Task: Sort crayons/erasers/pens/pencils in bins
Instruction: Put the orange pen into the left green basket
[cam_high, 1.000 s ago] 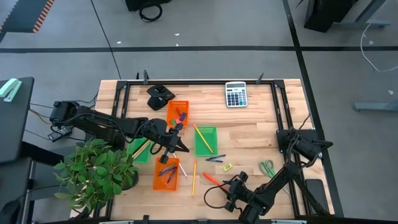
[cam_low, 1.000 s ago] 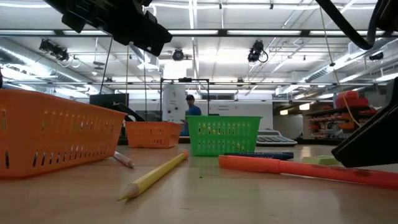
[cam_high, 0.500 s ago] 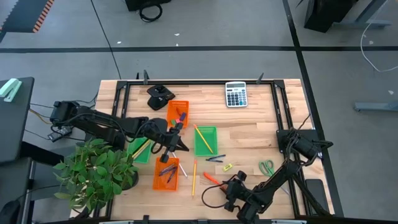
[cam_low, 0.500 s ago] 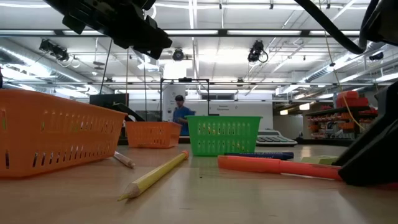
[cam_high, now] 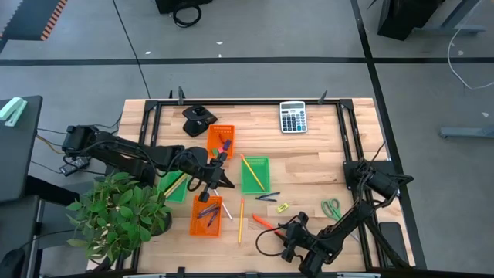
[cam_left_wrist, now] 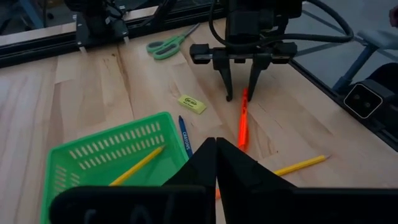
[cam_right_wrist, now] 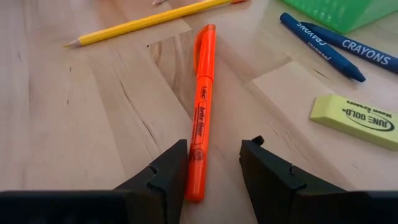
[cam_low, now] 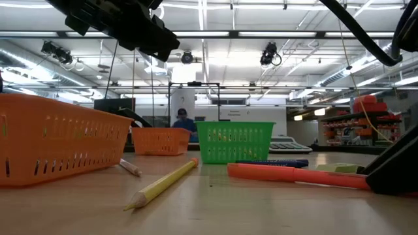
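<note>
An orange highlighter pen (cam_right_wrist: 202,106) lies flat on the table; it also shows in the high view (cam_high: 263,222). My right gripper (cam_right_wrist: 216,144) is open and low over the pen's near end, one finger on each side; I cannot tell whether either finger touches it. The left wrist view shows the right gripper (cam_left_wrist: 240,96) astride that end. My left gripper (cam_high: 224,181) is shut and empty, above the table between the near orange bin (cam_high: 206,216) and the green bin (cam_high: 255,174). That green bin holds a yellow pencil (cam_left_wrist: 137,165).
Two blue crayons (cam_right_wrist: 339,40), a yellow eraser (cam_right_wrist: 353,121) and a yellow pencil (cam_right_wrist: 143,23) lie loose near the pen. A far orange bin (cam_high: 221,139), a second green bin (cam_high: 174,185), scissors (cam_high: 332,207), a calculator (cam_high: 292,117) and a plant (cam_high: 120,212) stand around.
My right gripper has shifted a little at the highlighter's near end; the highlighter stays flat on the table.
</note>
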{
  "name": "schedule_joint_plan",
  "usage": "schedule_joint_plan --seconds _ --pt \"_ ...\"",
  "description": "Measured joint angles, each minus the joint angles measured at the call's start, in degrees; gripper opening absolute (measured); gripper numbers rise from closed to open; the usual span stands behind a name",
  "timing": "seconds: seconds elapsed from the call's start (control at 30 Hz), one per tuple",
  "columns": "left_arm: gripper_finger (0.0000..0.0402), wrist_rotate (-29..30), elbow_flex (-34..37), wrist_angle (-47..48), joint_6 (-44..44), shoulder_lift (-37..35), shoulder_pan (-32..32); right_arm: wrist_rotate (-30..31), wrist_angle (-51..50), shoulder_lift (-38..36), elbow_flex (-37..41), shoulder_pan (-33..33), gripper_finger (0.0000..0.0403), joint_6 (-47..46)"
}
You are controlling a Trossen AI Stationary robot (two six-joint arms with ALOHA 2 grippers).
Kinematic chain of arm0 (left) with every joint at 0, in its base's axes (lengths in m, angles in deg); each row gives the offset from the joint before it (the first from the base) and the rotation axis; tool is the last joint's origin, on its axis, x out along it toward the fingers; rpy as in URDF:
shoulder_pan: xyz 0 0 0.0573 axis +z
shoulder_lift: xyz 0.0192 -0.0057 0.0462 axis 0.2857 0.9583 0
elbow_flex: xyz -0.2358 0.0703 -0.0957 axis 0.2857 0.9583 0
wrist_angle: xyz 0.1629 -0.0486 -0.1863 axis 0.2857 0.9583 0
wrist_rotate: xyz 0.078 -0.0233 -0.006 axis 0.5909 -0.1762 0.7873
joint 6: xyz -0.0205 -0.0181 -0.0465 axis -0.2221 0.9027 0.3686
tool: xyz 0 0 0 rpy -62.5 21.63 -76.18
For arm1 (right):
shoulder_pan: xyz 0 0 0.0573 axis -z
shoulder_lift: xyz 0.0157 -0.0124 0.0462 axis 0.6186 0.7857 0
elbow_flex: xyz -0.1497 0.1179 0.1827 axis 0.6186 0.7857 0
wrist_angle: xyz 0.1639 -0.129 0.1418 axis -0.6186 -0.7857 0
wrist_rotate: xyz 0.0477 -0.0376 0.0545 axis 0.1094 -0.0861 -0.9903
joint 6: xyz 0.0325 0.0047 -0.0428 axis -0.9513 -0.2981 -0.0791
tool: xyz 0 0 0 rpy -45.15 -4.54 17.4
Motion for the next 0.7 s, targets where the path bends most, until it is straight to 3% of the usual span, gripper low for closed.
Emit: schedule_joint_plan --seconds 0.27,0.7 --pt "0.0024 0.02 0.0 -0.02 -1.3 0.0 0.13 -0.06 0.6 0.04 0.04 -0.02 0.0143 1.88" --pt "0.0021 0.03 0.0 -0.15 -2.41 0.0 0.13 -0.39 0.97 0.13 0.04 -0.07 0.0041 2.7"
